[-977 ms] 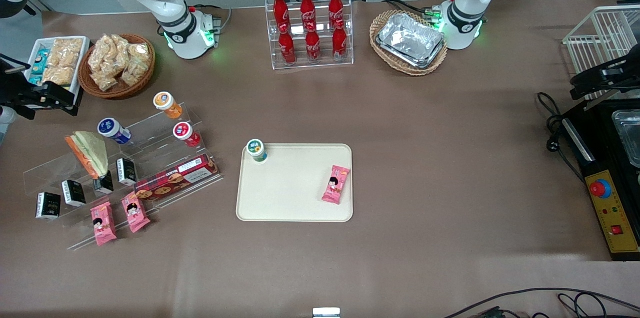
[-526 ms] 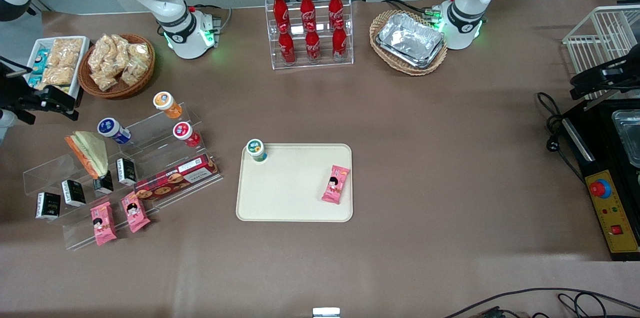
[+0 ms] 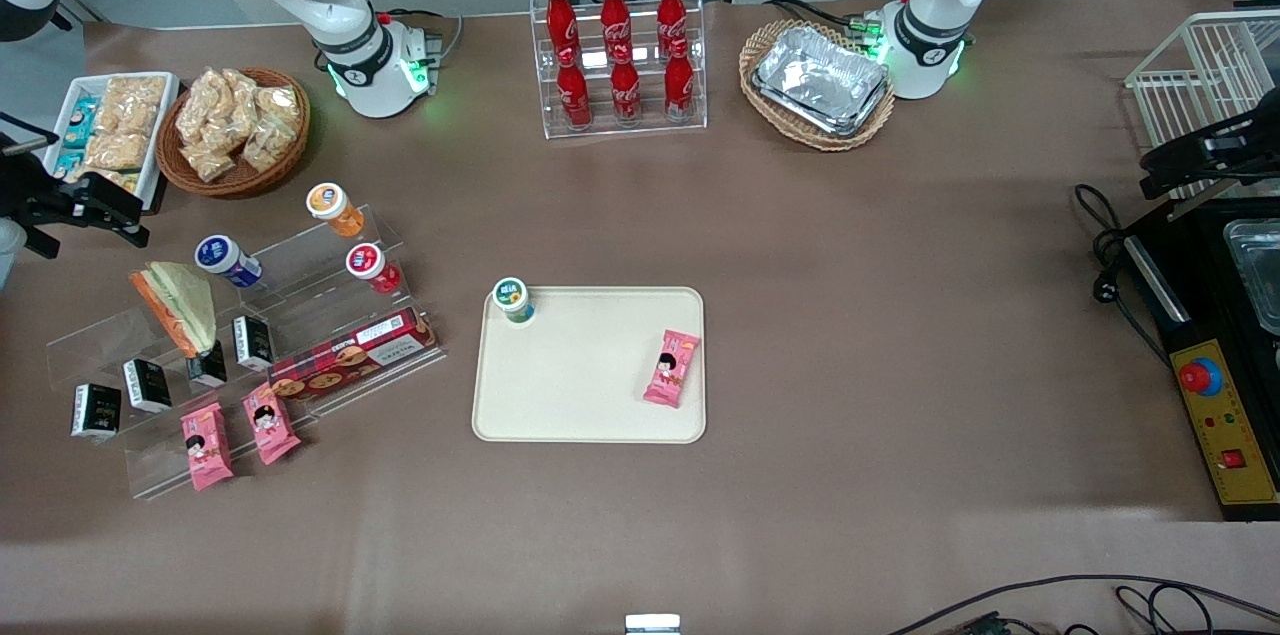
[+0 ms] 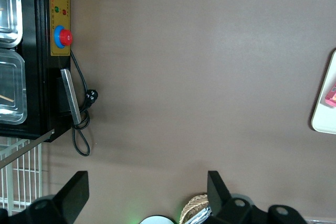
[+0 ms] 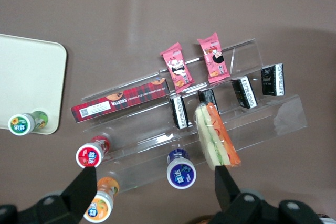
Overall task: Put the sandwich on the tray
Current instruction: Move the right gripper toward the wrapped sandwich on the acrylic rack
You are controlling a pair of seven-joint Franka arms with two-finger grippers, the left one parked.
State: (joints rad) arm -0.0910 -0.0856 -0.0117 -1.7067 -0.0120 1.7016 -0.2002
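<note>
The sandwich [image 3: 181, 306] [image 5: 216, 136], a clear-wrapped wedge with orange and green layers, leans on a step of the clear acrylic stand [image 3: 250, 335] toward the working arm's end of the table. The cream tray [image 3: 590, 375] [image 5: 26, 72] lies flat mid-table, carrying a green-capped cup [image 3: 514, 298] and a pink snack packet [image 3: 671, 367]. My gripper [image 3: 122, 215] [image 5: 156, 190] hovers open and empty, farther from the front camera than the sandwich and well above it. A blue-capped cup [image 5: 181, 171] shows between its fingers.
The stand also holds orange-capped [image 3: 334, 207] and red-capped [image 3: 371, 266] cups, a red biscuit box [image 3: 350, 352], black packets and two pink packets [image 3: 237, 433]. A snack basket [image 3: 236, 127] and a white snack tray [image 3: 110, 120] lie close to the gripper. A cola rack [image 3: 620, 55] stands farther back.
My gripper has drifted a little toward the front camera, staying open. The sandwich and tray have not moved.
</note>
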